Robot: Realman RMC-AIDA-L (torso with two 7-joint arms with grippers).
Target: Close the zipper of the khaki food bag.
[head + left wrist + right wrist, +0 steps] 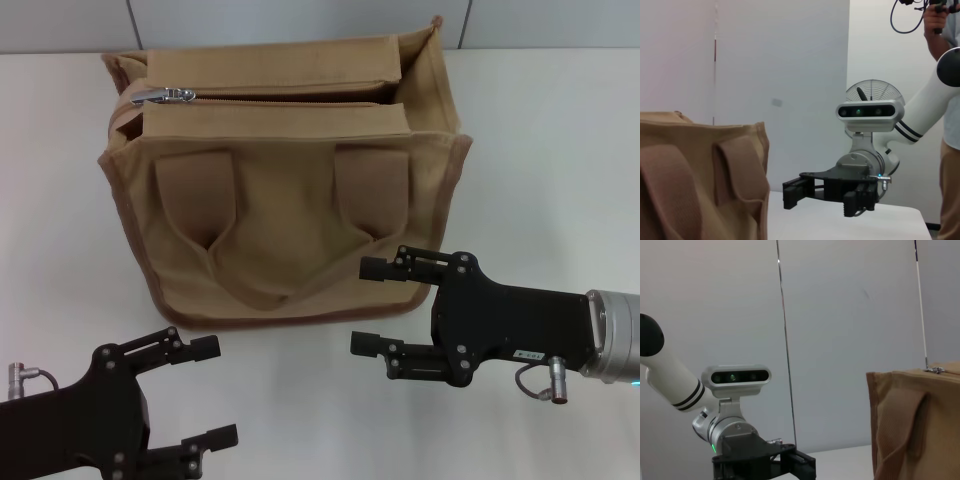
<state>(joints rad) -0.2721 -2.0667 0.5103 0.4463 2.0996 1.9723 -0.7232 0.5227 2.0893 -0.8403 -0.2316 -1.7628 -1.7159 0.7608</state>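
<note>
The khaki food bag (285, 200) stands upright at the table's middle, its handle straps (190, 195) lying flat against its near side. The zipper (300, 98) runs across the top as a dark slit, with the silver pull tab (163, 96) at its left end. My right gripper (367, 306) is open and empty, just in front of the bag's lower right corner. My left gripper (213, 392) is open and empty, in front of the bag's lower left corner and apart from it. The left wrist view shows the bag (700, 180) and the right gripper (820, 195). The right wrist view shows the bag (915, 425) and the pull tab (936, 370).
The white table (560, 170) spreads on all sides of the bag. A grey wall (300, 20) rises behind it. A person (950, 150) stands beyond the right arm in the left wrist view.
</note>
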